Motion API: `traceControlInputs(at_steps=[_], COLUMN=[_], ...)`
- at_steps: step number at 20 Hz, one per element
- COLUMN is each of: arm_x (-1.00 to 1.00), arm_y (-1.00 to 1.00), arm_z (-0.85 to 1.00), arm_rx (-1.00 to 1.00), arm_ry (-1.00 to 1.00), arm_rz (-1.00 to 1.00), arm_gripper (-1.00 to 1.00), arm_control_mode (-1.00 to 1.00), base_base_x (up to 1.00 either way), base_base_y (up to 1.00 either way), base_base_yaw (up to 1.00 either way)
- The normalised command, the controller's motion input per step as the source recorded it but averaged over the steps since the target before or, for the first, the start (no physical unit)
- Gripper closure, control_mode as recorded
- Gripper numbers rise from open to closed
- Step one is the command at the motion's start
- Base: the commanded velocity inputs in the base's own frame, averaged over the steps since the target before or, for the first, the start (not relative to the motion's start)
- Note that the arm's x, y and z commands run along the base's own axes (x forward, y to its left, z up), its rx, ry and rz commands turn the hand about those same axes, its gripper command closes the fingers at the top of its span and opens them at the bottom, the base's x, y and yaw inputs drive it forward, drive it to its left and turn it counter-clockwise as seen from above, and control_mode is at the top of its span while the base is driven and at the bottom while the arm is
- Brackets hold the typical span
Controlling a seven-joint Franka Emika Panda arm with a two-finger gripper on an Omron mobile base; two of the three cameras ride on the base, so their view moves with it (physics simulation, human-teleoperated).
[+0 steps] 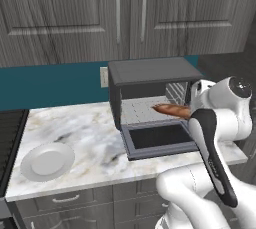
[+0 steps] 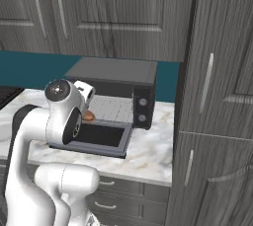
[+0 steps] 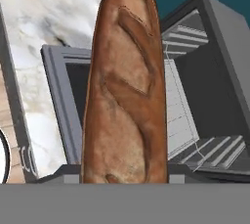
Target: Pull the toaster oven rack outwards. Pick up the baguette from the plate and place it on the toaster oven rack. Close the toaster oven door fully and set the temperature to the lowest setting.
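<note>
Now the gripper (image 3: 124,179) holds the baguette (image 1: 172,110) clamped by one end — loaf poised just above the toaster oven rack (image 1: 142,110), over the lowered toaster oven door (image 1: 159,138); plate (image 1: 47,161) well left, bare — likely lined up for release.

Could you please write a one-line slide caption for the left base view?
Tool carries the baguette over the open door toward the oven rack; empty plate at left.

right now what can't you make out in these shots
- Hand fingertips: hidden behind the baguette in the hand view, and behind the arm in both base views.
- Whether the baguette touches the toaster oven rack: the arm covers its near end in the left base view.
- Knob settings on the toaster oven: too small in the right base view.
</note>
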Motion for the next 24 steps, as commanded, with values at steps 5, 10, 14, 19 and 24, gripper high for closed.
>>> traceControlInputs(at_steps=[5, 10, 14, 19, 24], arm_x=[0.43, 0.04, 0.20, 0.31, 0.57], arm_y=[0.25, 0.02, 0.00, 0.00, 0.00], arm_z=[0.01, -0.01, -0.31, -0.27, -0.09], arm_rx=[-0.18, -0.06, 0.00, 0.01, 0.00], arm_ry=[0.10, 0.03, -0.04, -0.08, 0.00], arm_rz=[0.31, 0.14, 0.00, 0.00, 0.00], arm_gripper=[1.00, 1.00, 1.00, 1.00, 1.00], arm_control_mode=[-1.00, -1.00, -1.00, -1.00, -1.00], base_base_x=[0.00, 0.00, 0.00, 0.00, 0.00], base_base_y=[0.00, 0.00, 0.00, 0.00, 0.00], base_base_yaw=[0.00, 0.00, 0.00, 0.00, 0.00])
